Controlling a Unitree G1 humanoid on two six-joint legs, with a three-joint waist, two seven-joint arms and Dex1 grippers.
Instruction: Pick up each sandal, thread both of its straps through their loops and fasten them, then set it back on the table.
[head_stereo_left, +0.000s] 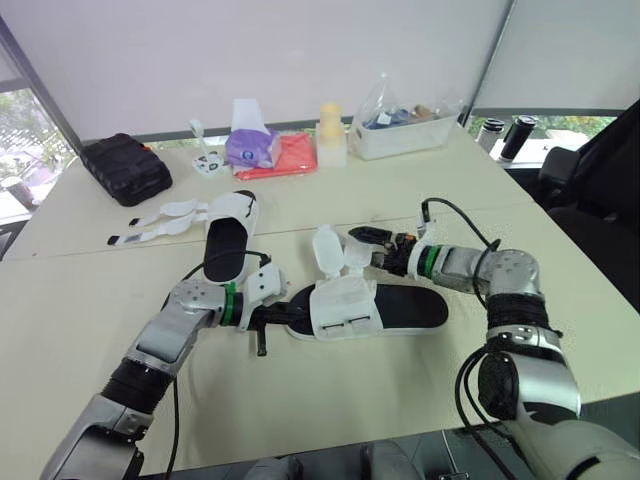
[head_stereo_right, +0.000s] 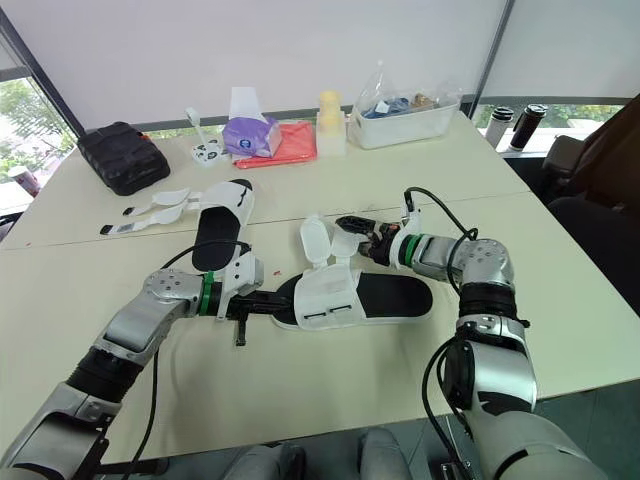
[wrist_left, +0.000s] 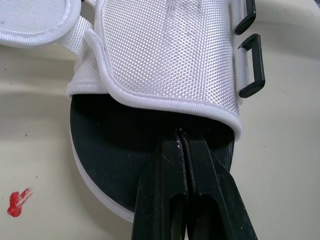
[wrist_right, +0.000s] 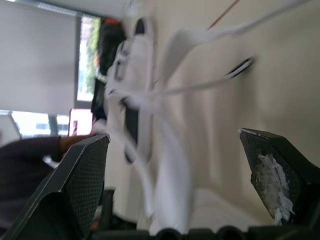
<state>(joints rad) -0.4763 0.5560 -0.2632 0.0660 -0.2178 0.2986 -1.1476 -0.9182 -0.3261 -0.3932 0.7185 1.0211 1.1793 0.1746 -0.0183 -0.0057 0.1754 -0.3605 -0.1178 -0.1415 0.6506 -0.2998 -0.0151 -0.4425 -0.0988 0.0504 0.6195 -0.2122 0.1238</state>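
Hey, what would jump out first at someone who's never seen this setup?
The near sandal, a white upper on a black sole, lies mid-table between the two arms. The left gripper is shut at one end of it, and the right gripper is open beside its raised straps. Behind, toward the robot's left, a second sandal lies with its straps splayed loose on the table.

Silver-grey left arm (head_stereo_left: 165, 335) and right arm (head_stereo_left: 505, 272), green wrist bands (head_stereo_left: 229, 303), looping black cables (head_stereo_left: 468, 219); white scuffs fleck the right fingers (wrist_right: 272, 175).
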